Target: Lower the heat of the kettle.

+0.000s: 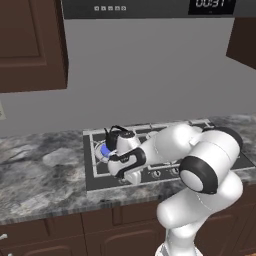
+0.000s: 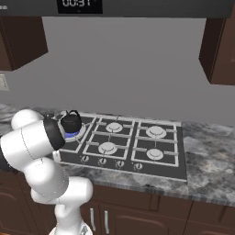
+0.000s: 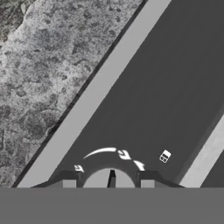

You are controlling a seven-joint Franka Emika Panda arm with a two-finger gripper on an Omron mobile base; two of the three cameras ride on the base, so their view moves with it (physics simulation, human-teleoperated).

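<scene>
The small black kettle (image 1: 118, 135) (image 2: 71, 122) stands on the rear left burner of the stove (image 1: 95, 172) (image 2: 174, 151). The heat (image 1: 104, 150) (image 2: 73, 134) glows as a blue ring under it. My arm reaches over the stove's front left, and the gripper (image 1: 131, 179) points down at the row of knobs. In the hand view the gripper (image 3: 107, 183) is shut on a round grey knob (image 3: 105, 178), one fingertip (image 3: 65, 183) on each side. White arc marks curve round the knob.
Four unlit burners (image 2: 108, 148) (image 2: 156, 131) (image 2: 154, 153) lie to the right, and more knobs (image 2: 119, 163) line the stove's front edge. Grey marble counter (image 1: 40, 175) (image 3: 35, 65) flanks the stove. Dark cabinets (image 1: 30, 45) and a microwave (image 2: 114, 7) hang above.
</scene>
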